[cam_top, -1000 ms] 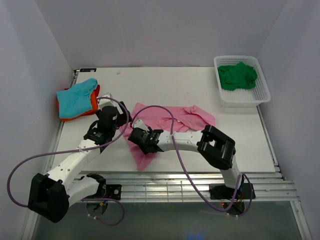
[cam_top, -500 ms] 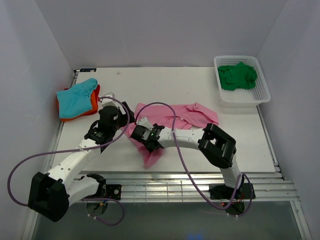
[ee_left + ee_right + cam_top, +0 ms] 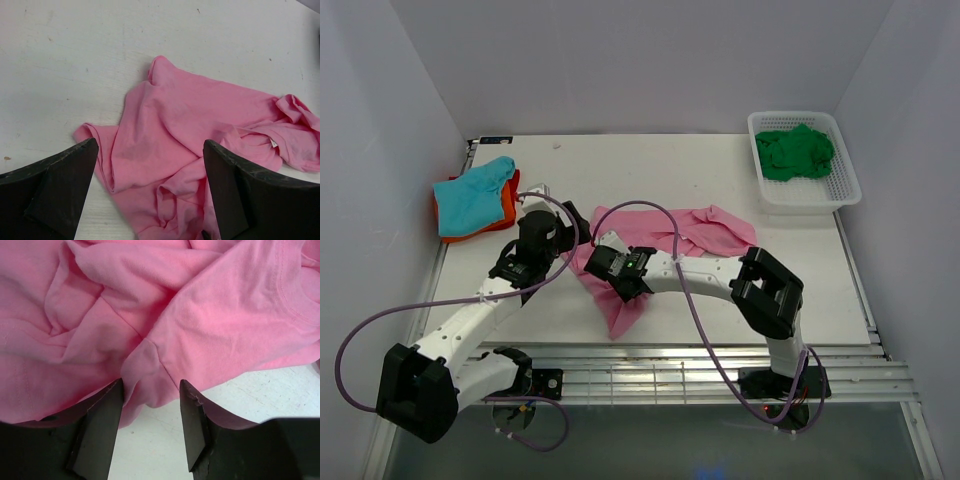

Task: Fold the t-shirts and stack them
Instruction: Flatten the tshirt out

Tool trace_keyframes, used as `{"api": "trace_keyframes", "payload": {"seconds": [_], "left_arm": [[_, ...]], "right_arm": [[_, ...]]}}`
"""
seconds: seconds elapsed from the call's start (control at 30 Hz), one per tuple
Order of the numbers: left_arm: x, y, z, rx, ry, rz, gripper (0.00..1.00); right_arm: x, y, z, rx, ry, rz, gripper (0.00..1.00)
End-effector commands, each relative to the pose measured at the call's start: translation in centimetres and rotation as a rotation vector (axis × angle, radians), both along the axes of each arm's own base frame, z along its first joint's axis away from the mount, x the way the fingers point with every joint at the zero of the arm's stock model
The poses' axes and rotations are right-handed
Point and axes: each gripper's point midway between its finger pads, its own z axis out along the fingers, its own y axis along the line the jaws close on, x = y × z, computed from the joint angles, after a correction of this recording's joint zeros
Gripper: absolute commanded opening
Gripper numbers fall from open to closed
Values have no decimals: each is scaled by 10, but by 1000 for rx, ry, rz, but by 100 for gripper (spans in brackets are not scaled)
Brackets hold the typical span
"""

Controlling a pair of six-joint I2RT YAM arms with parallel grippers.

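The large pink t-shirt (image 3: 690, 230) lies crumpled mid-table, one corner trailing toward the front edge. My left gripper (image 3: 560, 232) hovers open over its left part; in the left wrist view the pink t-shirt (image 3: 190, 125) spreads between and beyond the wide-apart jaws of the left gripper (image 3: 150, 145). My right gripper (image 3: 603, 268) is low over the shirt's near-left edge. In the right wrist view a fold of pink hem (image 3: 150, 370) pokes between the jaws of the right gripper (image 3: 150, 382), which stand apart without pinching it. A teal t-shirt (image 3: 475, 188) lies on an orange one (image 3: 506, 207) at far left.
A white mesh basket (image 3: 847, 186) at the back right holds a dark green t-shirt (image 3: 796, 152). Purple cables loop from both arms over the near half of the table. Grey walls stand close on the left, back and right.
The right gripper's jaws have narrowed around the pink hem. The right arm shifted a little rightward and the shirt's near corner slid with it. The left arm stayed put.
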Motion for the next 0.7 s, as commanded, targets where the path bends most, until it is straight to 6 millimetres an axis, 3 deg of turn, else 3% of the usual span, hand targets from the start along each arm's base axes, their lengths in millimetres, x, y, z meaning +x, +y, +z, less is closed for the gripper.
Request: {"api": "trace_keyframes", "payload": {"seconds": [0.0, 0.3, 0.5, 0.67], "left_arm": [[2, -7, 12, -24, -21, -24, 97], [2, -9, 14, -29, -24, -31, 97], [2, -8, 17, -29, -32, -31, 97], [1, -6, 18, -26, -36, -26, 96]], "right_arm": [[2, 17, 36, 139, -37, 5, 53], [-7, 34, 19, 186, 29, 46, 41], [-8, 35, 13, 180, 41, 49, 34], [-9, 33, 9, 174, 42, 50, 22]]}}
